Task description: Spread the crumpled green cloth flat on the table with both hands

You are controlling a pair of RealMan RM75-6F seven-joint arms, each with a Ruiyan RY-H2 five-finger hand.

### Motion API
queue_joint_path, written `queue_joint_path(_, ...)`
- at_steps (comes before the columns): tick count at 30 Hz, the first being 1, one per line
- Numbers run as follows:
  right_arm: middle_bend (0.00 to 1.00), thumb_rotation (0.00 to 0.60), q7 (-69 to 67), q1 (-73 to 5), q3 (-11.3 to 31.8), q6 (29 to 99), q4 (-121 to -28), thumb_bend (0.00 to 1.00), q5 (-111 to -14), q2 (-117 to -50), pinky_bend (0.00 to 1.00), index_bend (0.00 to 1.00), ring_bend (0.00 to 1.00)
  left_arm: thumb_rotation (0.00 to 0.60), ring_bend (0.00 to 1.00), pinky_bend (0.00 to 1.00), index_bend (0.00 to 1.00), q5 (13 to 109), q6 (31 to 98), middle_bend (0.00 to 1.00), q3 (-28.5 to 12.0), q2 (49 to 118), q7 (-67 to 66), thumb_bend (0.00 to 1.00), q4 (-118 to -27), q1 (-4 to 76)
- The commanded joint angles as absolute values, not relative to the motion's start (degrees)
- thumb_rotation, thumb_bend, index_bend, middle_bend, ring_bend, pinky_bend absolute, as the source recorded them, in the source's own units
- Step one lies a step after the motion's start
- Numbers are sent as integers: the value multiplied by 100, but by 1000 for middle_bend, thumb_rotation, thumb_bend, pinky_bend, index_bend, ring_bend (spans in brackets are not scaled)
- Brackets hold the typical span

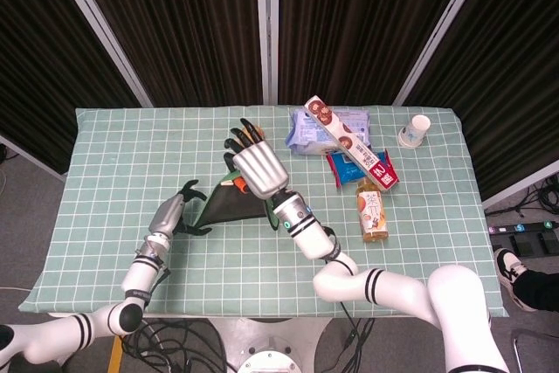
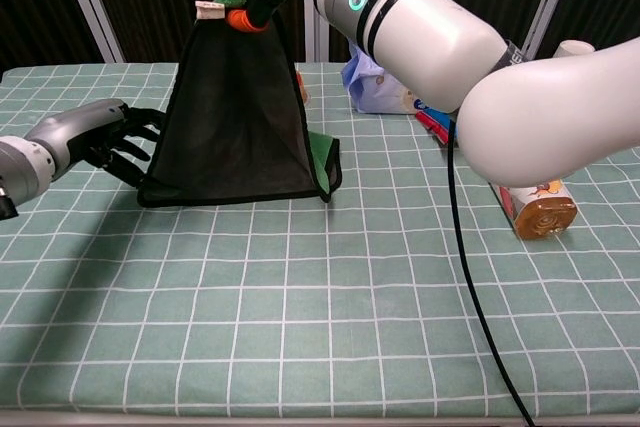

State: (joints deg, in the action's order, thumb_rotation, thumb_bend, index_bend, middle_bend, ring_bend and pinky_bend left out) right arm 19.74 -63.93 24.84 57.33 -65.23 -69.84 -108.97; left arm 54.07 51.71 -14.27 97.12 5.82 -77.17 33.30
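The green cloth (image 2: 235, 117) hangs as a dark triangle, its black side toward the chest camera and a green fold (image 2: 322, 152) showing at its lower right. Its bottom edge lies on the table. My right hand (image 1: 255, 168) holds the cloth's top corner high, where an orange bit and a white tag (image 2: 210, 10) show. In the chest view its wrist and arm appear too. My left hand (image 2: 95, 137) is low at the left, its dark fingers (image 2: 135, 152) still open around the cloth's lower left corner. From the head, the cloth (image 1: 231, 205) stretches between my left hand (image 1: 173, 214) and the right one.
Right of the cloth lie a blue wipes pack (image 1: 325, 125), a red-and-white biscuit box (image 1: 349, 144), a blue snack packet (image 1: 356, 169) and a bottle on its side (image 1: 373, 210). A paper cup (image 1: 417, 130) stands far right. The checked tablecloth (image 2: 300, 327) covers the table.
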Motion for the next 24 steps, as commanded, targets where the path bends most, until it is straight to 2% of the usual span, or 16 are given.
queue_joint_path(1, 308, 600, 1966, -6365, 2440, 5759, -6551, 439, -6992, -10857, 36, 715, 141, 600, 153, 242, 509, 5390, 5283, 184, -1437, 9838, 585, 108, -7571, 3289)
queue_joint_path(5, 308, 600, 1864, -6267, 2363, 5794, -6642, 439, -6987, -10766, 36, 716, 142, 600, 158, 242, 607, 5477, 5424, 241, -1451, 9911, 726, 213, -7453, 3189)
queue_joint_path(10, 307, 600, 1624, -6069, 2246, 5889, -6913, 440, -7027, -10599, 36, 715, 142, 600, 228, 242, 767, 5733, 5774, 390, -1479, 10046, 848, 386, -7324, 3080)
queue_joint_path(13, 307, 599, 1441, -5873, 2135, 5972, -7172, 440, -7071, -10423, 36, 715, 141, 600, 235, 241, 822, 5941, 5891, 429, -1464, 10001, 963, 455, -7418, 3020)
queue_joint_path(19, 309, 600, 965, -5363, 1863, 6176, -7864, 438, -7182, -9956, 35, 715, 139, 600, 235, 241, 831, 6397, 6095, 441, -1485, 9774, 1153, 468, -7831, 2974)
queue_joint_path(24, 308, 599, 707, -5292, 1891, 6063, -8012, 438, -7192, -9692, 36, 715, 139, 600, 235, 240, 831, 6666, 6084, 441, -1672, 9572, 1088, 468, -7913, 3183)
